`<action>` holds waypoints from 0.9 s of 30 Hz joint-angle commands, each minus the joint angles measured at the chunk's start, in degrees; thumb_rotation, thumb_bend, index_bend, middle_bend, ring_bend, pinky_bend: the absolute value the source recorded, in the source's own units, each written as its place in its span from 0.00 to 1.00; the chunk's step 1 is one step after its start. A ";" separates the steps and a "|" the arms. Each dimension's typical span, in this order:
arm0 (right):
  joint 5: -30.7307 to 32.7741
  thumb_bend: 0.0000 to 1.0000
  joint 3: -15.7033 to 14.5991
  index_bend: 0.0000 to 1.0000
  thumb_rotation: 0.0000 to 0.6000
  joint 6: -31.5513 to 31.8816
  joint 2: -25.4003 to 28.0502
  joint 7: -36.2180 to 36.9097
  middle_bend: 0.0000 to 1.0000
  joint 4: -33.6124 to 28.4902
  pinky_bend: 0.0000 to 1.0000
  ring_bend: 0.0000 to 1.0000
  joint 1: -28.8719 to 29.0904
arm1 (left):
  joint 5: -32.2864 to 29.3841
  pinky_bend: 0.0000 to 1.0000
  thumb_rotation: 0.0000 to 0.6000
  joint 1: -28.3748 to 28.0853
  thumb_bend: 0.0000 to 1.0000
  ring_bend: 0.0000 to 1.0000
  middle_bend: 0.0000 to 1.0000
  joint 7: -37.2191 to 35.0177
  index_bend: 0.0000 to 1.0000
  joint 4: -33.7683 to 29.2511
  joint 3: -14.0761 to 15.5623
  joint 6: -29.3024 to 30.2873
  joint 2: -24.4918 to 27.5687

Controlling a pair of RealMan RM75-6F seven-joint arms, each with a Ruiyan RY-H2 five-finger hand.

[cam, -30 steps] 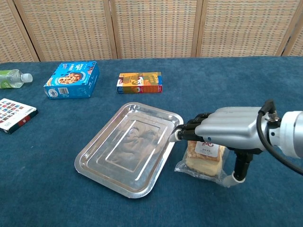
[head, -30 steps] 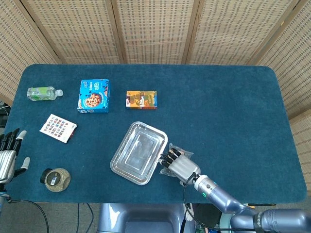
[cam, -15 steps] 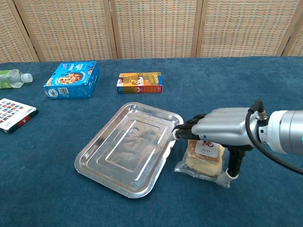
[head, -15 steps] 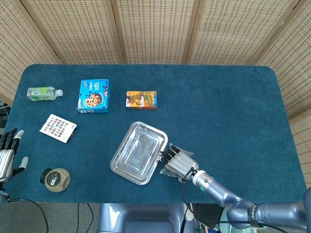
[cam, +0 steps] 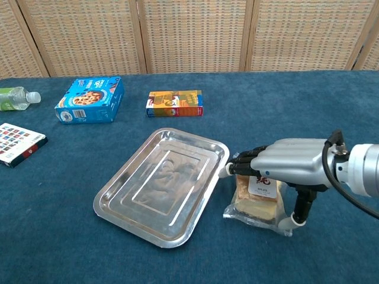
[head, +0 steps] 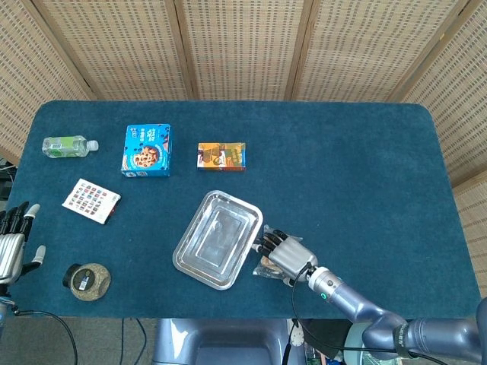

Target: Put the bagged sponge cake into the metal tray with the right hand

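Observation:
The bagged sponge cake [cam: 256, 201] lies on the blue cloth just right of the metal tray [cam: 160, 183]. My right hand [cam: 284, 164] lies over the bag, fingers stretched across its top toward the tray's rim and thumb down at its near right corner, not yet gripping it. From the head view the right hand [head: 283, 253] hides most of the cake [head: 266, 269], beside the tray [head: 217, 239], which holds nothing. My left hand [head: 11, 243] hangs at the table's left edge, fingers apart and holding nothing.
At the back stand a blue cookie box [head: 148, 150] and an orange box [head: 221, 156]. A water bottle [head: 67, 145], a patterned card pack [head: 91, 200] and a round tin [head: 86, 280] lie along the left side.
My right hand has slid slightly to the right and the bag has shifted a little with it, away from the tray's rim. The left hand has hardly moved.

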 commanded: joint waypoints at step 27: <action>-2.42 0.22 1.14 0.42 1.00 2.80 0.75 -4.69 0.41 -2.31 0.44 0.30 0.23 | 0.76 0.00 1.00 0.29 0.42 0.00 0.00 -0.88 0.00 -0.45 0.13 0.92 0.52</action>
